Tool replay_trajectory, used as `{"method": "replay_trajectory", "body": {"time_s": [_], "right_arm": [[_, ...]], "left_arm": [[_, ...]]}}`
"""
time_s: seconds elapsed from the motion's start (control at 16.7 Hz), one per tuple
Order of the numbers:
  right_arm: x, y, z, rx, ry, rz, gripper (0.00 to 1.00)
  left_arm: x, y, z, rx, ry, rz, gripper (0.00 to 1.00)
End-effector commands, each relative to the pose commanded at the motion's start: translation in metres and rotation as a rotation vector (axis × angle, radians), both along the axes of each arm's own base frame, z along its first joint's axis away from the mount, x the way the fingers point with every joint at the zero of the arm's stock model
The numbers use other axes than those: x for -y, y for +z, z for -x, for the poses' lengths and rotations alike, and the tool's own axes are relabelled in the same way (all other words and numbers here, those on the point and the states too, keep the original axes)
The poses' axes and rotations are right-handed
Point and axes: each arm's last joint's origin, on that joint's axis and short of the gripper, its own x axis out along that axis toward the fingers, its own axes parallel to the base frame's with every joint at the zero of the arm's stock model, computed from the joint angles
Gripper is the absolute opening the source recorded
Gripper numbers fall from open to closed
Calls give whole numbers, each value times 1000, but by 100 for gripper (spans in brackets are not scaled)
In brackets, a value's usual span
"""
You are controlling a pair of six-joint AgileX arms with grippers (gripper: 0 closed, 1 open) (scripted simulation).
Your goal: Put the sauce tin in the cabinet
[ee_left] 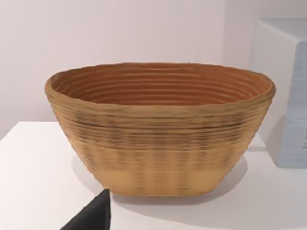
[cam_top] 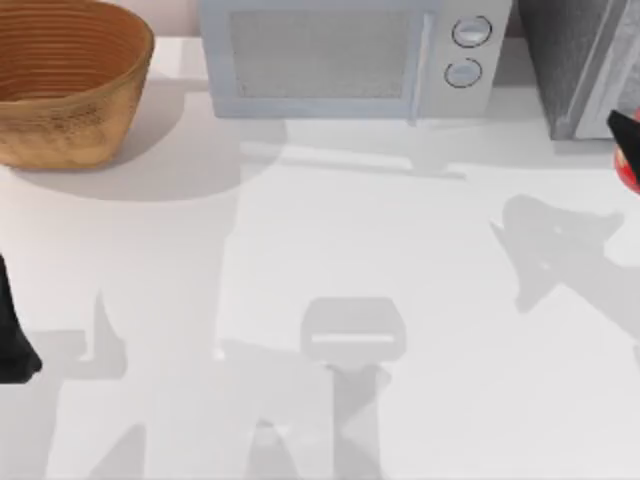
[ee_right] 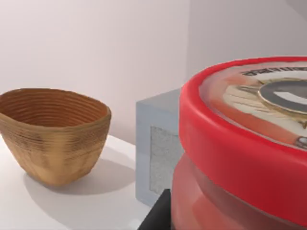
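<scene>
Clamping the sauce tin point(ee_right: 244, 143) in the right gripper point(cam_top: 628, 150) just before the cabinet point(cam_top: 580, 60), left finger spread unreadable.

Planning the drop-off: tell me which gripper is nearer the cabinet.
Right. The right gripper sits at the table's right edge beside the cabinet, with the sauce tin; the left gripper is at the far left edge.
</scene>
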Motion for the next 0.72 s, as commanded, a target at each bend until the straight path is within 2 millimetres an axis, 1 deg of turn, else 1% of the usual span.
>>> {"method": "replay_trajectory", "body": {"time_s": [0.24,0.42,0.54,0.72], "right_arm": [[8,-12,42,-3,-183,-8,0],[17,-31,75,9,-380,-18,0],[22,-49,88,0,-508,-18,0],[27,-73,97,-27,-645,-13,0]], "left_arm": [[0,0,0,0,0,0,100],[0,0,0,0,0,0,100],[0,0,0,0,0,0,100],[0,0,0,0,0,0,100]]}}
